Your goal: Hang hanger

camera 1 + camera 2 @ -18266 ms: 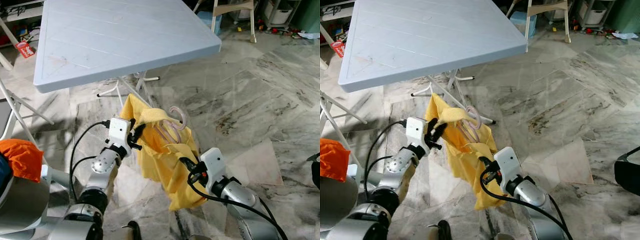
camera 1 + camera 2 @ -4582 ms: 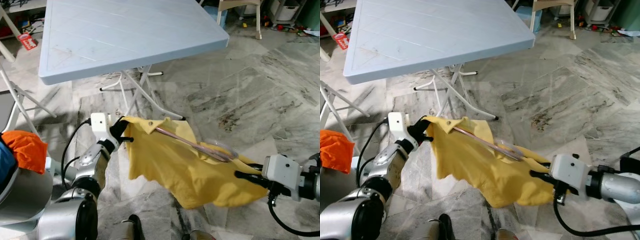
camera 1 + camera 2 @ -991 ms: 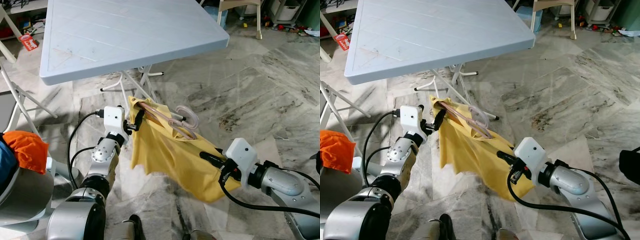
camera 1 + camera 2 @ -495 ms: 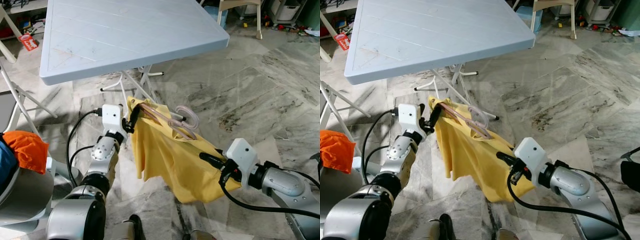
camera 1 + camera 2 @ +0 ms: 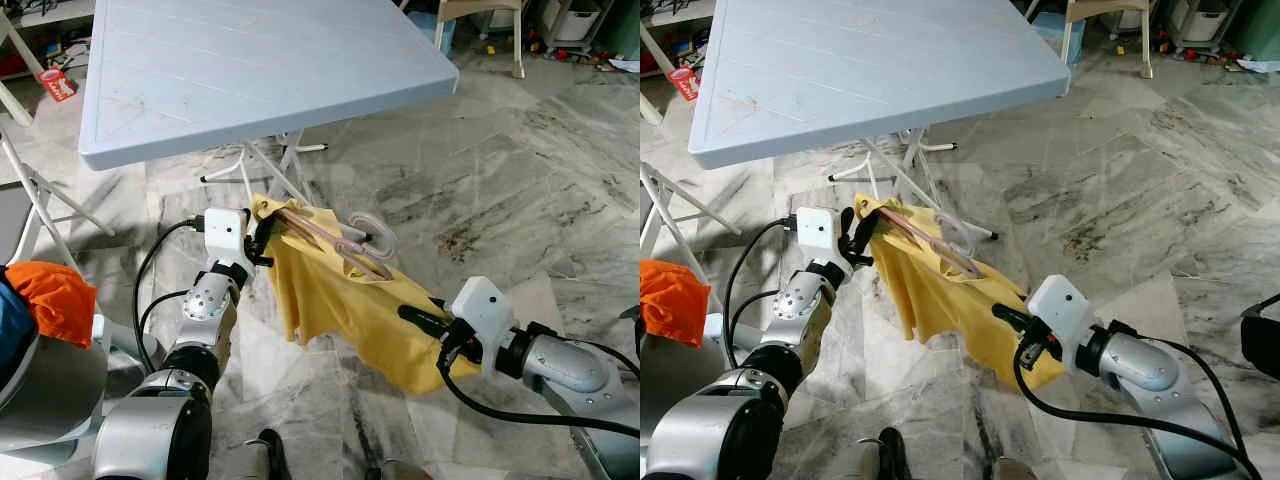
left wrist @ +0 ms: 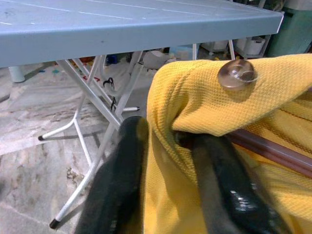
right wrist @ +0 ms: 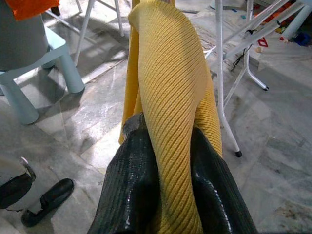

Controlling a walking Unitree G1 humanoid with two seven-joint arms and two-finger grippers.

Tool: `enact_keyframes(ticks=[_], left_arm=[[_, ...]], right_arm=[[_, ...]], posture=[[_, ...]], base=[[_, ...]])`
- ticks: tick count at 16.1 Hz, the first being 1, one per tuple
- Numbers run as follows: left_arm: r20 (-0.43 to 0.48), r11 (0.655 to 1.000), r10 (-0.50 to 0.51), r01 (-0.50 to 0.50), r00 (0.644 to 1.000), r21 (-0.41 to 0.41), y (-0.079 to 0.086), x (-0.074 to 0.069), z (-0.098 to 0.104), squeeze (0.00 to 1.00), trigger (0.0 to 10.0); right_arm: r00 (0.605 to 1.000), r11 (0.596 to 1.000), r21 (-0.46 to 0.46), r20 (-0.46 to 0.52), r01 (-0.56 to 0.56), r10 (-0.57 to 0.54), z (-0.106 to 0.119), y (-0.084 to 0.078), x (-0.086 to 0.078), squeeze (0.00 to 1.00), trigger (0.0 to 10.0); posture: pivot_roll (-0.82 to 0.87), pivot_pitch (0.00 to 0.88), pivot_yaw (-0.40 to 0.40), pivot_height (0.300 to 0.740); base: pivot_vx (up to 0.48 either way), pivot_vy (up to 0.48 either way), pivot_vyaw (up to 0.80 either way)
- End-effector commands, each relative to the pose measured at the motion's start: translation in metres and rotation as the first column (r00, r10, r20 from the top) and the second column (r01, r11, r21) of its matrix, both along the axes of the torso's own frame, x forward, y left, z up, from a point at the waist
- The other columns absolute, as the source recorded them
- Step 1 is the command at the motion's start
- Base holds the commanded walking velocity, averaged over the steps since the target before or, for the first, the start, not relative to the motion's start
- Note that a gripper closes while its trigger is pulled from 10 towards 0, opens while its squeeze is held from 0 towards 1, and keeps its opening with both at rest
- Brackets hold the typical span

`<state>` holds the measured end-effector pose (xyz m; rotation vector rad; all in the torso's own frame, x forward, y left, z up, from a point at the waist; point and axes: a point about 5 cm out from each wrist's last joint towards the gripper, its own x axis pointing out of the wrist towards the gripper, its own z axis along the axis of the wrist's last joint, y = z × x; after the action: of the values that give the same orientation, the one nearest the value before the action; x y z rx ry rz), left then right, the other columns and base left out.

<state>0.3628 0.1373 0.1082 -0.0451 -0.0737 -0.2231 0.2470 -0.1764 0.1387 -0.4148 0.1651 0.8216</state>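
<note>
Left gripper (image 5: pixel 262 236) and right gripper (image 5: pixel 415 318) each pinching yellow shirt (image 5: pixel 335 300); pink hanger (image 5: pixel 345 243) between.

We see the yellow shirt (image 5: pixel 335 300) hang shorter than half a second ago. Its bottom edge on the left side has pulled up and in, so more floor (image 5: pixel 250 350) shows under it. A few seconds back we had it stretched wide and flat between the two grippers. Now the right gripper (image 5: pixel 412 317) has come in closer to the left gripper (image 5: pixel 262 232), and the cloth is bunched.
</note>
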Motion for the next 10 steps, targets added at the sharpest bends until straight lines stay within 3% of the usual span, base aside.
enact_keyframes(ticks=[1,5,10], left_arm=[[0.019,0.999,0.033,-0.033,0.999,-0.022,0.008,0.002,0.005,0.00,0.0],[0.055,0.997,0.021,-0.017,0.998,-0.071,0.004,0.005,0.014,0.00,0.0],[0.069,0.994,0.075,-0.069,0.995,-0.086,0.019,0.010,0.023,0.00,0.0]], right_arm=[[1.000,1.000,-0.004,0.013,-0.001,0.001,0.003,0.000,-0.001,0.00,10.0],[0.999,0.998,-0.044,0.029,0.034,-0.033,-0.002,-0.001,0.004,0.00,10.0],[0.997,0.992,-0.109,0.034,0.065,-0.062,-0.004,-0.015,0.006,0.00,10.0]], posture=[[-0.20,0.193,0.049,0.740],[-0.20,0.197,0.051,0.740],[-0.19,0.197,0.048,0.740]], base=[[0.000,0.000,0.00],[0.000,0.000,0.00],[0.000,0.000,0.00]])
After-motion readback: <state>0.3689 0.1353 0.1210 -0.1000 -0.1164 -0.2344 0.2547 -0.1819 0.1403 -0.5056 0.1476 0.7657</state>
